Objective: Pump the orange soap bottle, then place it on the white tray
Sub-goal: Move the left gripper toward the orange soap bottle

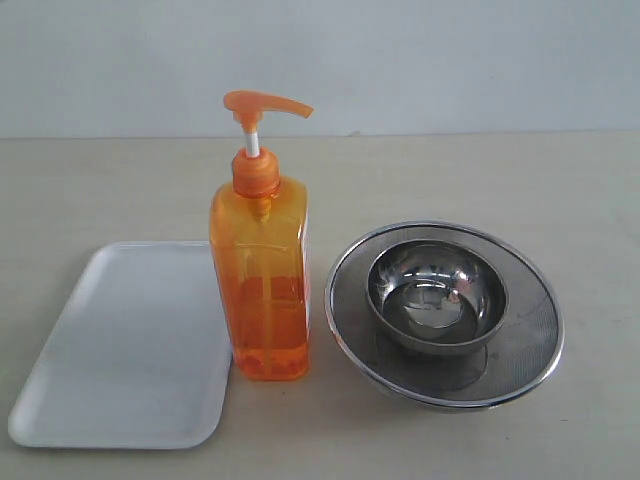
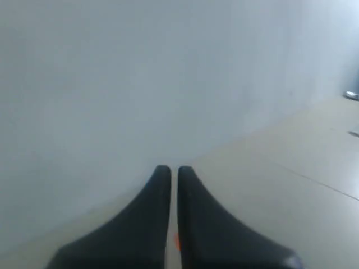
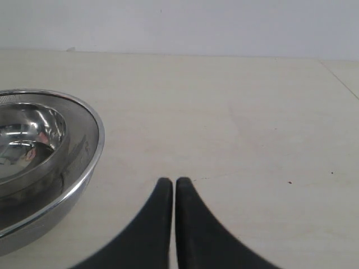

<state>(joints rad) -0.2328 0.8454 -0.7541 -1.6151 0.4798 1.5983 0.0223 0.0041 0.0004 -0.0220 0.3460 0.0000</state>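
Tall translucent orange rectangular soap bottle (image 1: 262,290) stands upright on the beige table (image 1: 500,180), long axis vertical, broad face to the exterior camera. Orange pump head (image 1: 262,105) sits on top with the white stem showing, so we judge it unpressed. The spout points sideways from the bottle, toward the steel bowl's side and away from the tray.

Flat white rectangular plastic tray (image 1: 120,350) lies just beside the bottle's base. We can't tell whether rim and base touch. The bottle is on the table, not on the tray.

On the bottle's other side, near but apart, is a round steel bowl (image 1: 437,292) seated inside a wide mesh strainer with a steel rim (image 1: 530,330).

Layout reads as a staged start: bottle free-standing between the two, head clear from above, tray adjacent so the transfer is a short sideways shift.

Left fingers (image 2: 151,213): closed, tips nearly meeting, nothing between them. They face wall and bare table, with only a bit of the bottle low in that view.
Right fingers (image 3: 151,218): closed too, empty, low over the table out past the strainer from the bottle.
Neither arm shows in the exterior view.

Our read: nothing done yet. The press should go straight down the bottle's axis. An off-axis push on the overhanging spout could tip a bottle this tall and narrow.
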